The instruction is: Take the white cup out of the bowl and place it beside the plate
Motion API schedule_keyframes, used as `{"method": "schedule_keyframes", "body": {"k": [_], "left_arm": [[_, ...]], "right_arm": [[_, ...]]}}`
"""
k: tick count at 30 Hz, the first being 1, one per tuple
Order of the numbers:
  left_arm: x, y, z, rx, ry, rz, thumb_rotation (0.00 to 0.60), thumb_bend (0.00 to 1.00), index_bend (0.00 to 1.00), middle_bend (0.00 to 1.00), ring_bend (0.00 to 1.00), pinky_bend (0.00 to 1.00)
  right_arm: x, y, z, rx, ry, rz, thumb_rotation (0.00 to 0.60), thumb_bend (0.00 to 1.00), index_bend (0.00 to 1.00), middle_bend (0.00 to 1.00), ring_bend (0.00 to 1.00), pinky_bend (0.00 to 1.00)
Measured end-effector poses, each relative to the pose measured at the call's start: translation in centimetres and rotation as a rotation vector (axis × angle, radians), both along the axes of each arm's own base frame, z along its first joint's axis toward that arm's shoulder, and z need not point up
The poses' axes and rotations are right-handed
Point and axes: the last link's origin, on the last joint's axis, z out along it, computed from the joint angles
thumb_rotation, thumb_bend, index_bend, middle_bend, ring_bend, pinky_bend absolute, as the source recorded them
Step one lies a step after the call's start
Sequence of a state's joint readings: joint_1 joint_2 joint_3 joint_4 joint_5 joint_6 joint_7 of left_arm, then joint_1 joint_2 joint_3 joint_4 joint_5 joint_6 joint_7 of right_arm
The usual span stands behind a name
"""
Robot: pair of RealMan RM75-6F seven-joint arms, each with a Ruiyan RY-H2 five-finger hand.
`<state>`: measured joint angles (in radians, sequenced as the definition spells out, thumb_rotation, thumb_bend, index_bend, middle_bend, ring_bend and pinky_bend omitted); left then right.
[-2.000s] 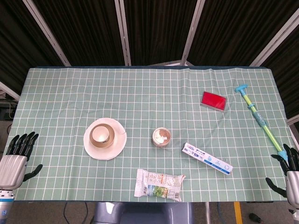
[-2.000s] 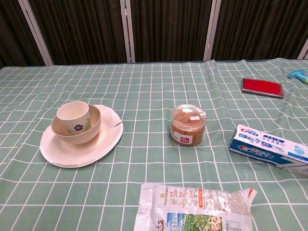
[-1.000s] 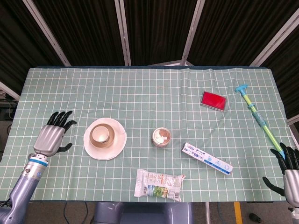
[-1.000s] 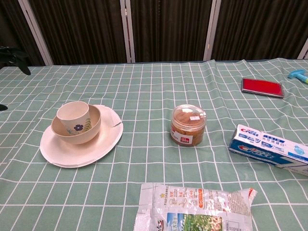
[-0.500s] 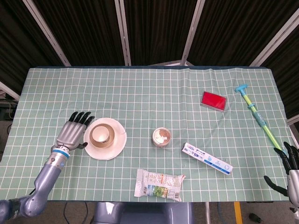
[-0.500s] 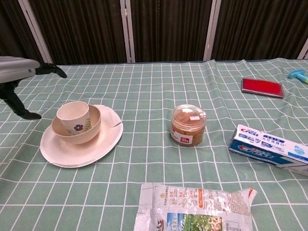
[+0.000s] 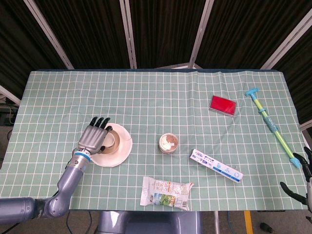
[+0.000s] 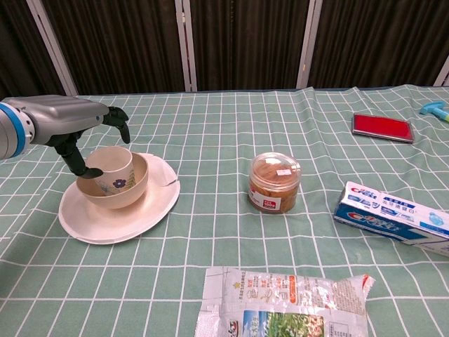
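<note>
The white cup (image 8: 112,163) with a blue flower stands upright inside the beige bowl (image 8: 119,189), which sits on the white plate (image 8: 133,221) at the table's left. My left hand (image 8: 70,121) hovers over the cup's left side. Its fingers (image 8: 118,118) arch apart above the rim, its thumb reaches down beside the cup, and it grips nothing. In the head view the left hand (image 7: 95,135) covers the left part of the cup and the left of the plate (image 7: 122,150). My right hand (image 7: 304,178) shows only partly at the bottom right edge, fingers spread, off the table.
A brown-filled jar (image 8: 275,182) stands at centre. A toothpaste box (image 8: 393,217) lies right of it and a snack bag (image 8: 280,302) at the front edge. A red case (image 7: 223,105) and a teal brush (image 7: 270,124) lie at the far right.
My left hand has swung in from the table's left edge to above the cup and bowl. The right hand has barely moved.
</note>
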<state>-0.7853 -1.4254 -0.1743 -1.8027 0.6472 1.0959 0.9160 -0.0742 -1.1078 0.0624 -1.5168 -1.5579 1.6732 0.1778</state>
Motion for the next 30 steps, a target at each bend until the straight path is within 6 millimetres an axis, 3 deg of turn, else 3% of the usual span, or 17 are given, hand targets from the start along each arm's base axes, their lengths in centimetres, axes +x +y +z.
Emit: {"method": "schedule_keyframes", "body": {"k": [11,21,30], "left_arm": [[-0.3,0.0,0.2,0.006,0.009,0.019,0.600,0.24,0.20,0.00,0.00,0.00],[-0.3,0.3,1.7,0.028,-0.018,0.009,0.600,0.24,0.18,0.00,0.00,0.00],[-0.7,0.3,0.2,0.005,-0.003,0.021,0.600,0.24,0.19,0.00,0.00,0.00]], "right_arm": [[-0.1,0.2,0.4,-0.029,-0.018,0.000,0.600,0.09,0.15,0.00,0.00,0.00],[0.0,0.1,0.1,-0.024,-0.013,-0.004,0.600,0.09,0.15,0.00,0.00,0.00],[0.1,0.1,0.1,-0.024,-0.016,0.002,0.600,0.09,0.15,0.00,0.00,0.00]]}}
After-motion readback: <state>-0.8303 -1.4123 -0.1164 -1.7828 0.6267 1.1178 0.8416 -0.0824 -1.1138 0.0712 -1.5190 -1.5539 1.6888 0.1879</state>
